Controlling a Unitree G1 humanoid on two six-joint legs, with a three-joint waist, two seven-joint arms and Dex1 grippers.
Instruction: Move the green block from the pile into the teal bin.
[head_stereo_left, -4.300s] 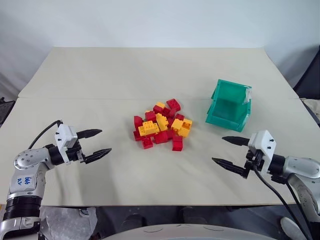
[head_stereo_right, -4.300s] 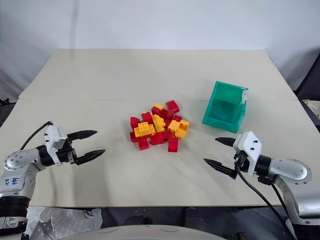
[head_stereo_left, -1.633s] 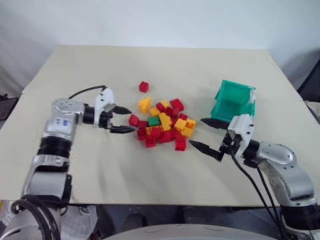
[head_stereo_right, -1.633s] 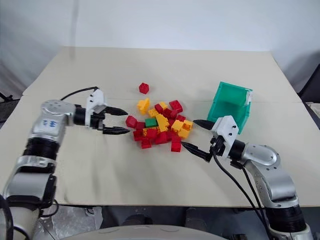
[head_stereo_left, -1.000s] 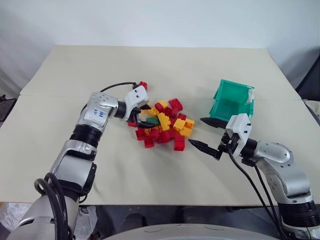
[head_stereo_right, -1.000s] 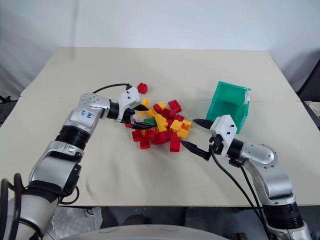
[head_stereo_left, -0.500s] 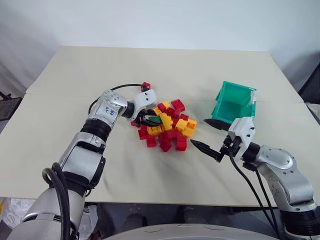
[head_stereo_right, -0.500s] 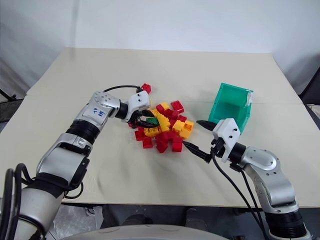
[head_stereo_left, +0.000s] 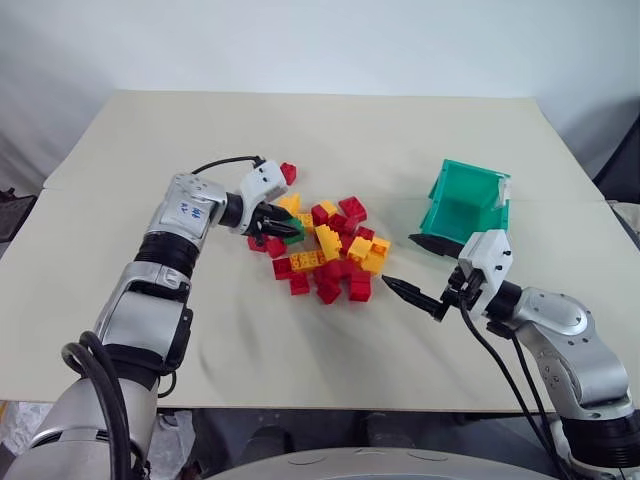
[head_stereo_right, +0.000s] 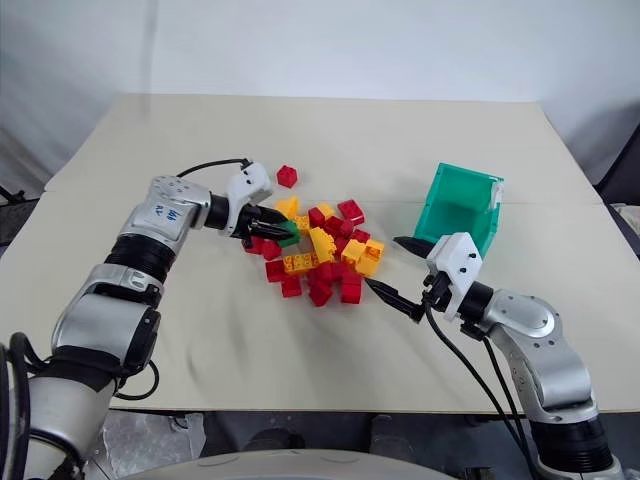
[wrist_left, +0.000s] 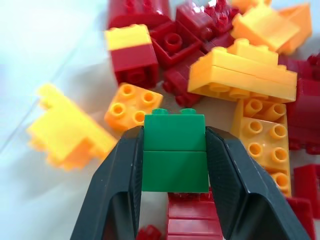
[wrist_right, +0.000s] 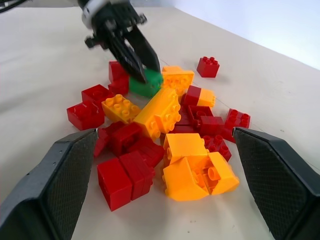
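Looks like a robotics lab or test room rather than a home. A bare beige table (head_stereo_left: 150, 350) made of two boards butted together stands against a plain white wall (head_stereo_left: 320, 40), dressed with nothing but test props: a heap of toy bricks (head_stereo_left: 325, 245) and one small teal bin (head_stereo_left: 468, 205). Loose black cable (head_stereo_left: 520, 390) runs along the robot's arm.
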